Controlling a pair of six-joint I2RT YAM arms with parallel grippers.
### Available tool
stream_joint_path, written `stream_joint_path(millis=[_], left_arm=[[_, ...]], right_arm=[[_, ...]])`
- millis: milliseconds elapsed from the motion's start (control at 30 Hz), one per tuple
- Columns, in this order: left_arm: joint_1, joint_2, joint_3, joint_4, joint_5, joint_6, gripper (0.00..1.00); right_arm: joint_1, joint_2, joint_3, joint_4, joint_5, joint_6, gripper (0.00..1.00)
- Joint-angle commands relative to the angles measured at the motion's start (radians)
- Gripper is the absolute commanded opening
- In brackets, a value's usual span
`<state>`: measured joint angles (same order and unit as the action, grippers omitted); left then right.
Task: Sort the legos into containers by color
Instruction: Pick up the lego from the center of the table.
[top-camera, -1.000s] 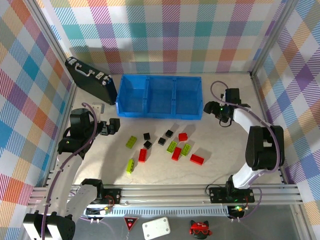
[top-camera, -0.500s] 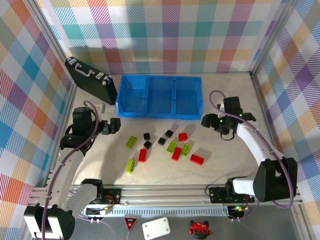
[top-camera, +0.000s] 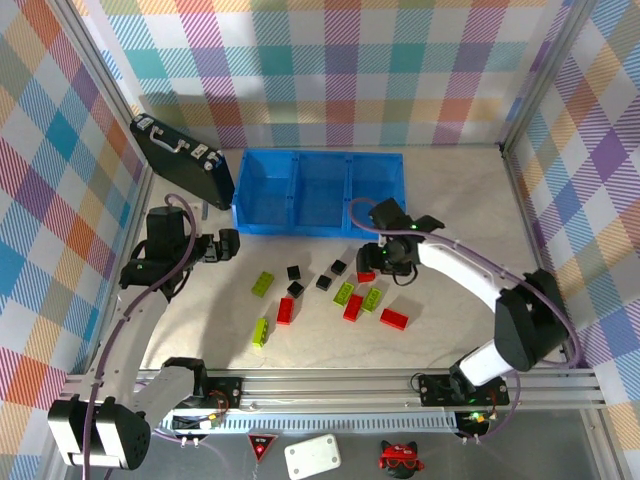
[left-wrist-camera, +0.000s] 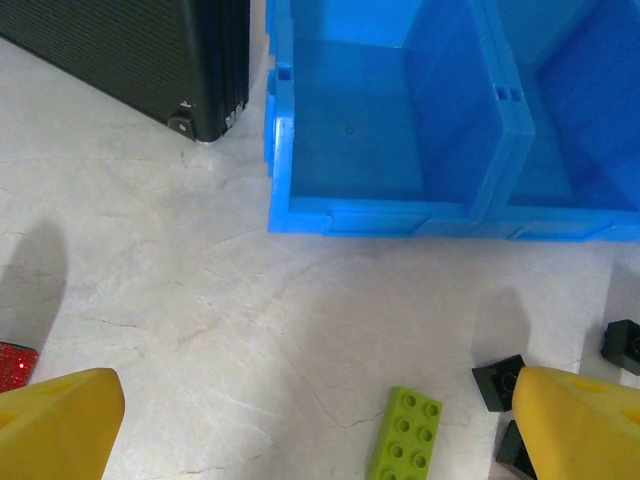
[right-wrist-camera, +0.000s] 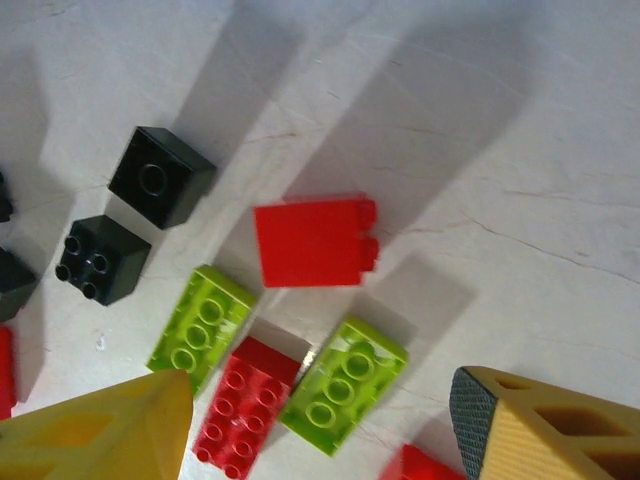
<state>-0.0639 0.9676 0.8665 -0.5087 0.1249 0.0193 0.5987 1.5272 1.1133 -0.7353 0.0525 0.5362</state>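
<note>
Well parted, right jaws above red lego (right-wrist-camera: 315, 243)

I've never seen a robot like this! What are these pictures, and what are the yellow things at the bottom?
It's a robot with two arms bolted to a table. One picture looks down from above. The other two come from little cameras on each wrist. The yellow wedges are the fingers of each gripper, the part that grabs things. The left gripper is open and holds nothing. The right gripper hovers open over the legos, which are red, green and black bricks lying on the table. Behind them stand three joined blue containers that look empty. A black briefcase sits at the back left.
</note>
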Motion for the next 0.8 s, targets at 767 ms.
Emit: stream_joint_path(millis=[767], left_arm=[[0.001, -0.006, 0.032, -0.025, -0.021, 0.019, 0.99]], right_arm=[[0.087, 0.315, 0.169, -0.062, 0.148, 0.074, 0.62]])
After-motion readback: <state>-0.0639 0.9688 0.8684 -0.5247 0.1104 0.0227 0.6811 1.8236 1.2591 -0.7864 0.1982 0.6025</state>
